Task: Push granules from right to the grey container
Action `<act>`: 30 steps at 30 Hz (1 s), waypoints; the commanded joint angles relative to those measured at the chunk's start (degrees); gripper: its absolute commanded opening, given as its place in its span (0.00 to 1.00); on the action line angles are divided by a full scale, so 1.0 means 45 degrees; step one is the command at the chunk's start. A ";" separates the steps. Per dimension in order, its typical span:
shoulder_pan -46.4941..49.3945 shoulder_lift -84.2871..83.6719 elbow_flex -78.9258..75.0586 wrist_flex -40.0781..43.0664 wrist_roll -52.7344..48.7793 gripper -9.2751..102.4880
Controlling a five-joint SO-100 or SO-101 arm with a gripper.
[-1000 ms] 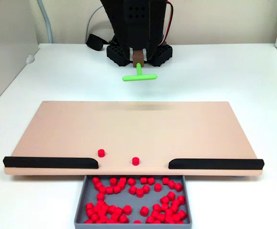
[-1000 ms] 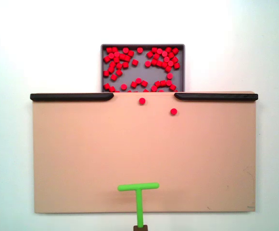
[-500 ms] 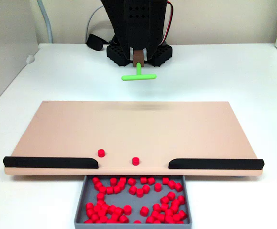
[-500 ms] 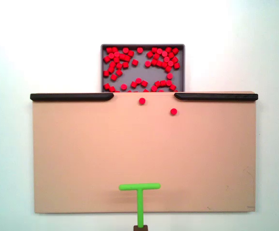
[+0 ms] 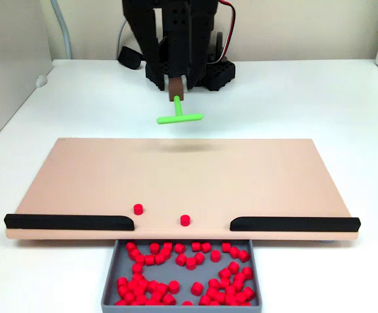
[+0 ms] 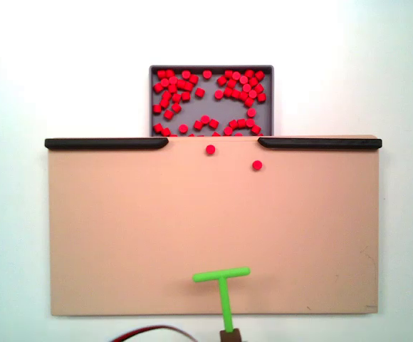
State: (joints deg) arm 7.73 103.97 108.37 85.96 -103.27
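Note:
Many red granules (image 5: 190, 263) (image 6: 243, 95) lie in the grey container (image 5: 108, 280) (image 6: 211, 68) at the gap in the tan board's (image 5: 189, 173) (image 6: 157, 228) edge. Two loose granules rest on the board, one (image 5: 185, 220) (image 6: 211, 149) at the gap, the other (image 5: 138, 208) (image 6: 257, 165) a little off to the side. My gripper (image 5: 176, 86) (image 6: 229, 335) is at the board's opposite edge, shut on the brown handle of the green T-shaped pusher (image 5: 179, 118) (image 6: 221, 275). The pusher hangs above the board, far from both loose granules.
Black strips (image 5: 68, 222) (image 5: 293, 224) (image 6: 107, 143) (image 6: 319, 143) line the board's edge either side of the gap. The black arm base (image 5: 205, 70) stands behind the board. A red and black cable (image 6: 149, 330) shows at the picture's bottom edge. White table surrounds the board.
The arm has swung sideways, carrying the pusher left in the front-facing view and right in the top-down view. The granules have not moved.

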 commanded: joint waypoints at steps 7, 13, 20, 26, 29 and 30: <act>0.2910 -0.1895 -0.3125 0.0176 -1.1543 0.08; 0.4160 -0.3320 -0.5000 0.0176 -1.5430 0.08; 0.4609 -0.5117 -0.6816 0.0176 -1.9375 0.08; 0.4199 -0.6172 -0.7754 0.0176 -2.0430 0.08; 0.4062 -0.6855 -0.8301 0.0176 -2.0801 0.08; 0.4023 -0.7090 -0.8535 0.0195 -2.0996 0.08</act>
State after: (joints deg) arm 25.84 72.86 73.92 86.75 -184.13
